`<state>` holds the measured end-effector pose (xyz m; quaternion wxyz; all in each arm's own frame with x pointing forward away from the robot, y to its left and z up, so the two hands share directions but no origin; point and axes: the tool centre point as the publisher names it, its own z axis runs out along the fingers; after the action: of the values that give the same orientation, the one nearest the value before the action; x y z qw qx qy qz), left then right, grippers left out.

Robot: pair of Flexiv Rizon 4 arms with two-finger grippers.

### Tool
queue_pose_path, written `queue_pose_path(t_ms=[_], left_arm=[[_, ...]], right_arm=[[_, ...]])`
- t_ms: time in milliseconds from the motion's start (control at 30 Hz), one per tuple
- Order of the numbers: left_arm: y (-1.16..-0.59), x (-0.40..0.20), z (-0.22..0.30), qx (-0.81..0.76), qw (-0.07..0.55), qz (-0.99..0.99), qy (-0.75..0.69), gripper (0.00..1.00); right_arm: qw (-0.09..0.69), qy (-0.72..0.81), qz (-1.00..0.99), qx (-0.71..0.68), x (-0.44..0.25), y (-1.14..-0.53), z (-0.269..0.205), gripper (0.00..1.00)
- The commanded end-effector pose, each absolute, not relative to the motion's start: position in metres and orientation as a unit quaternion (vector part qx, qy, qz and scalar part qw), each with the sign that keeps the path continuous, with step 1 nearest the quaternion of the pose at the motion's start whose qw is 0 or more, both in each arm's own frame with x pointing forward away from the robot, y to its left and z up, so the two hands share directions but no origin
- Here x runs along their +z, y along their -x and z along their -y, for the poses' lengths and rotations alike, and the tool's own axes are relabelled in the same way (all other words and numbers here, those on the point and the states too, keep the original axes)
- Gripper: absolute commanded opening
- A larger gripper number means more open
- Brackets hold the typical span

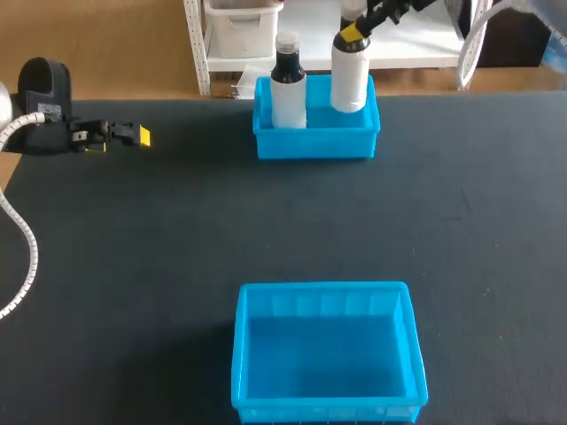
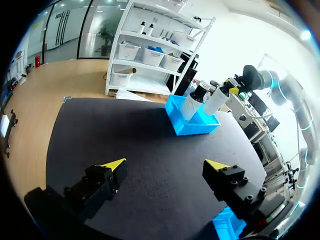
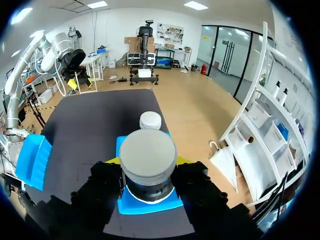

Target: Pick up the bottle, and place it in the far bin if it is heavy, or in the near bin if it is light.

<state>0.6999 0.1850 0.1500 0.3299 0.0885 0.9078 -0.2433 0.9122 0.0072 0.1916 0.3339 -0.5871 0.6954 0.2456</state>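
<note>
From above, you look down on a black table (image 1: 133, 266). At 12 o'clock stands the far bin (image 1: 314, 142), blue and open-topped. At 6 o'clock, near you, sits the near bin (image 1: 257, 354), also blue. Your right arm comes in from 1 o'clock, and the right gripper (image 1: 353, 35) grips the neck of a white bottle (image 1: 351, 84), whose lower end is inside the far bin. Just beside it, toward 9 o'clock in the same bin, a dark bottle (image 1: 288, 88) with a white cap stands upright. The left gripper (image 1: 133, 135) hovers at 9 o'clock, well apart from both bins.

From the left wrist, the left gripper (image 2: 165, 165) has its yellow-tipped fingers spread wide with only table between them. Ahead, toward 1 o'clock of the fingers, is the far bin (image 2: 185, 127) with the dark bottle (image 2: 192, 102) and the white bottle (image 2: 216, 101), the latter in the right gripper (image 2: 232, 89).

From the right wrist, the right gripper (image 3: 147, 162) is clamped from both sides on the white bottle (image 3: 147, 155), seen cap-on. The dark bottle (image 3: 150, 120) stands just ahead, the far bin (image 3: 150, 204) beneath.
</note>
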Motion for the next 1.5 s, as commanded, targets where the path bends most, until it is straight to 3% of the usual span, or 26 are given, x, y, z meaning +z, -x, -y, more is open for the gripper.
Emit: queue_pose_path(t_ms=[33, 1267, 1300, 1333, 1433, 1467, 1500], left_arm=[[-0.7, 0.15, -0.185, -0.243, 0.33, -0.908, -0.088, 1.0], [-0.7, 0.15, -0.185, -0.243, 0.33, -0.908, -0.088, 1.0], [-0.7, 0.15, -0.185, -0.243, 0.33, -0.908, -0.088, 1.0], [-0.7, 0.15, -0.185, -0.243, 0.33, -0.908, -0.088, 1.0], [-0.7, 0.15, -0.185, -0.243, 0.33, -0.908, -0.088, 1.0], [-0.7, 0.15, -0.185, -0.243, 0.33, -0.908, -0.088, 1.0], [-0.7, 0.15, -0.185, -0.243, 0.33, -0.908, -0.088, 1.0]], right_arm=[[0.278, 0.615, -0.669, 0.312, 0.185, -0.927, -0.013, 0.0], [0.251, 0.603, -0.668, 0.357, 0.138, -0.938, -0.02, 0.0], [0.25, 0.603, -0.668, 0.358, 0.137, -0.938, -0.02, 0.04], [0.247, 0.603, -0.667, 0.361, 0.136, -0.938, -0.021, 0.26], [0.242, 0.602, -0.668, 0.364, 0.135, -0.938, -0.021, 0.56], [0.241, 0.602, -0.668, 0.365, 0.135, -0.938, -0.022, 1.0], [0.241, 0.602, -0.668, 0.365, 0.135, -0.938, -0.022, 1.0]])
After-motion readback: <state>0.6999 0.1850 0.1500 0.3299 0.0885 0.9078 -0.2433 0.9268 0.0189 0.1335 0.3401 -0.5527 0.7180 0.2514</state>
